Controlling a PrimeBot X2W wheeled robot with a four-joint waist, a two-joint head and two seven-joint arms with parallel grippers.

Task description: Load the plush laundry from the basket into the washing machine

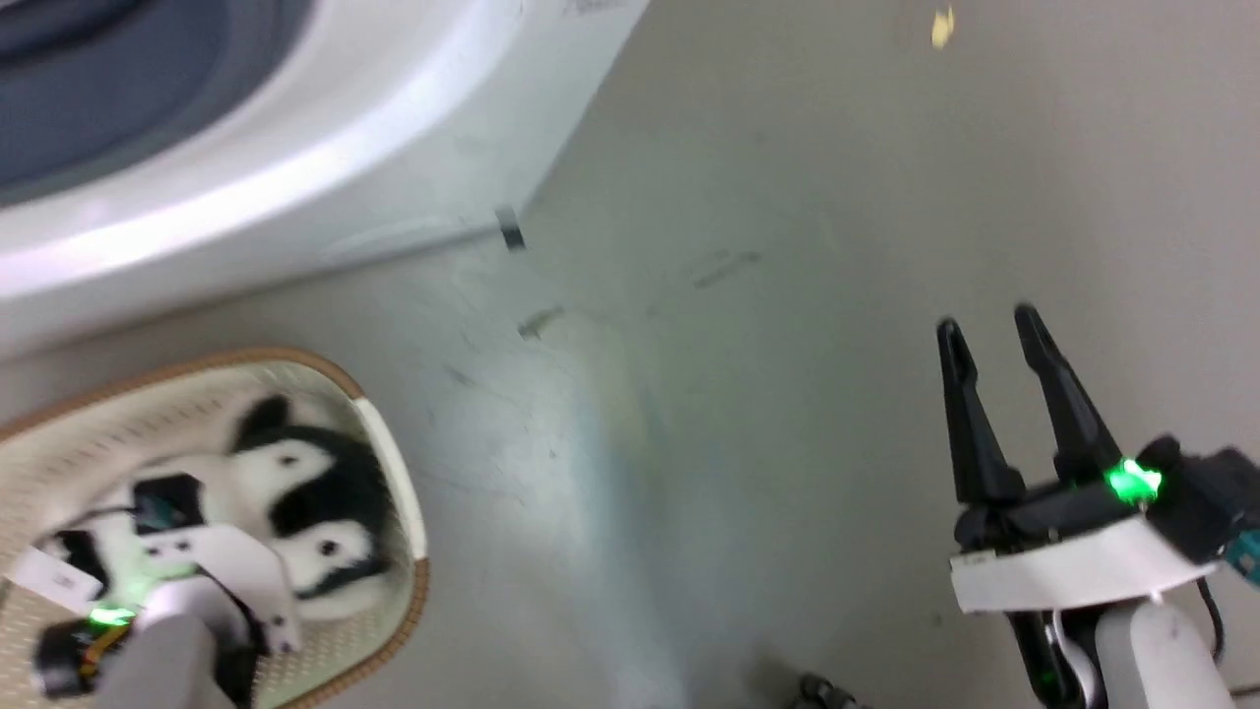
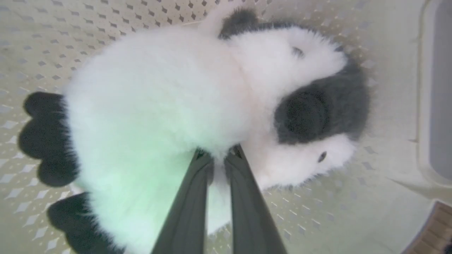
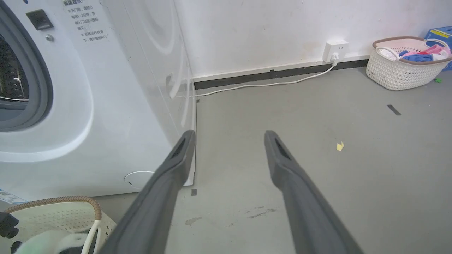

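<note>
The left claw (image 2: 219, 155) is down in the basket (image 1: 392, 463), clenched on the fur of the panda (image 2: 169, 106) lying there. The right claw (image 1: 986, 320) hangs released above the floor. It looks like the grasping step. Next comes a lift toward the washer (image 3: 106, 106).

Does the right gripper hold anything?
No, the right gripper is open, with only floor seen between its jaws.

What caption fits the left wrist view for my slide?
Left gripper closed on the white fur of the plush laundry, which lies in the perforated basket.
</note>
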